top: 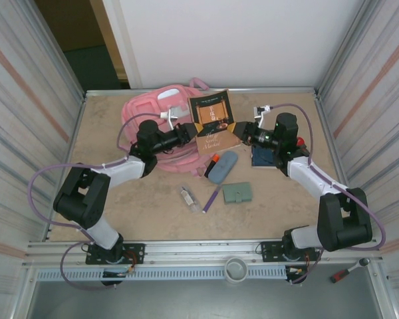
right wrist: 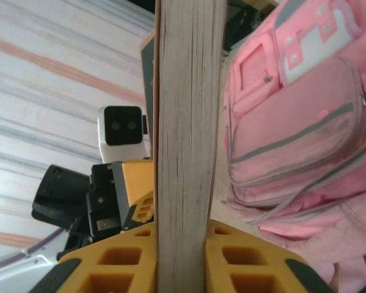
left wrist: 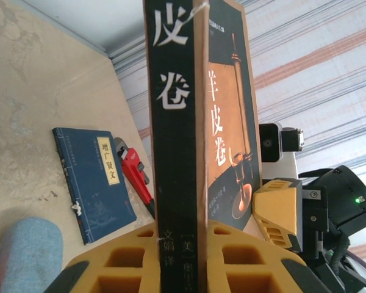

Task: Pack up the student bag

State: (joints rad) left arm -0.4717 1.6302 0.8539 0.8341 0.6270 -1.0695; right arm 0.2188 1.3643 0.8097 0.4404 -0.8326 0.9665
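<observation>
The left claw [left wrist: 180, 233] is clamped on the spine edge of a black-and-orange book [top: 211, 114], its 2 yellow fingers tight against the covers. The right claw [right wrist: 182, 231] is closed on the opposite side of the same book, with the pale page edges squeezed between its fingers. The 2 claws face each other and hold the book up off the surface [top: 120, 199] between them, front cover tilted toward the overhead camera.

The lower part of the book's front cover is tan with script lettering [top: 213, 141].

The student bag [top: 161, 106] lies flat at the far left of the surface, right behind the left claw. That arm's wrist reaches across the bag's near side, so it stands between the book and the bag's pockets.

Below the right arm lies a blue book [left wrist: 94, 183] with a red pipe wrench [left wrist: 134, 174] just beside it.

Nearer the arm bases are:
- a grey-blue pouch [top: 223, 166] with an orange marker [top: 214, 158] along its left side
- a green-grey wallet [top: 237, 193]
- a purple pen [top: 211, 198]
- a small clear bottle [top: 188, 196]
</observation>
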